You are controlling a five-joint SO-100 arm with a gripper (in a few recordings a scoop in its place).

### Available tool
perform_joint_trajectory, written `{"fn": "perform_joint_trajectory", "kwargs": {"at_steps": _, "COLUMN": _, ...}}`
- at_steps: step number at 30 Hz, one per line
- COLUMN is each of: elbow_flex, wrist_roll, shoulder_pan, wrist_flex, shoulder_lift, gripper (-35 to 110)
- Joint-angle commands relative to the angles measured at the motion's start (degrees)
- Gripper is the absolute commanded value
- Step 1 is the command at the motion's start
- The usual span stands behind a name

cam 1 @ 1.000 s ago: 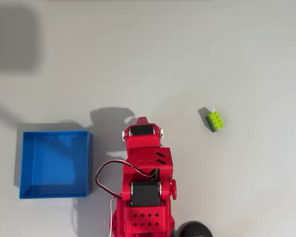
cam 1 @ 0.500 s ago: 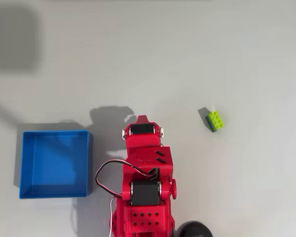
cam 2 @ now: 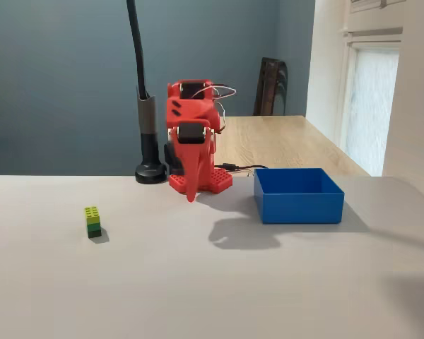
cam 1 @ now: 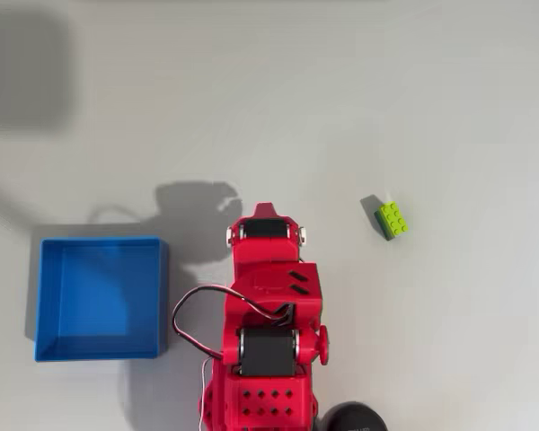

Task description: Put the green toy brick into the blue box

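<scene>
Brick (cam 1: 393, 219) alone on counter (cam 1: 413, 108), well apart from box (cam 1: 101, 298): likely light, stiff, slick; best pinched across flat sides; claw (cam 2: 191, 192) folded down, parted or together impossible to tell.

Dark blue-grey wall (cam 2: 56, 78), wooden table (cam 2: 283, 141) behind, bright window (cam 2: 374, 99) at right, pale grey tabletop (cam 2: 198, 282)
</scene>
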Motion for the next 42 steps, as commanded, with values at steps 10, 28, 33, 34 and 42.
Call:
{"fn": "perform_joint_trajectory", "kwargs": {"at_steps": 10, "elbow_flex": -48.0, "wrist_roll": 12.6, "shoulder_pan": 1.4, "wrist_flex": 28.4, "shoulder_lift": -35.7, "gripper": 0}}
{"fn": "perform_joint_trajectory", "kwargs": {"at_steps": 28, "elbow_flex": -71.5, "wrist_roll": 15.2, "shoulder_pan": 20.4, "wrist_flex": 38.2, "shoulder_lift": -59.8, "gripper": 9}}
{"fn": "perform_joint_trajectory", "kwargs": {"at_steps": 33, "elbow_flex": -73.0, "wrist_roll": 14.6, "shoulder_pan": 25.8, "wrist_flex": 38.1, "shoulder_lift": -64.0, "gripper": 20}}
{"fn": "perform_joint_trajectory", "kwargs": {"at_steps": 34, "elbow_flex": -73.3, "wrist_roll": 14.5, "shoulder_pan": 26.5, "wrist_flex": 38.1, "shoulder_lift": -64.8, "gripper": 22}}
{"fn": "perform_joint_trajectory", "kwargs": {"at_steps": 42, "elbow_flex": -73.2, "wrist_roll": 13.9, "shoulder_pan": 31.8, "wrist_flex": 34.3, "shoulder_lift": -70.8, "gripper": 26}}
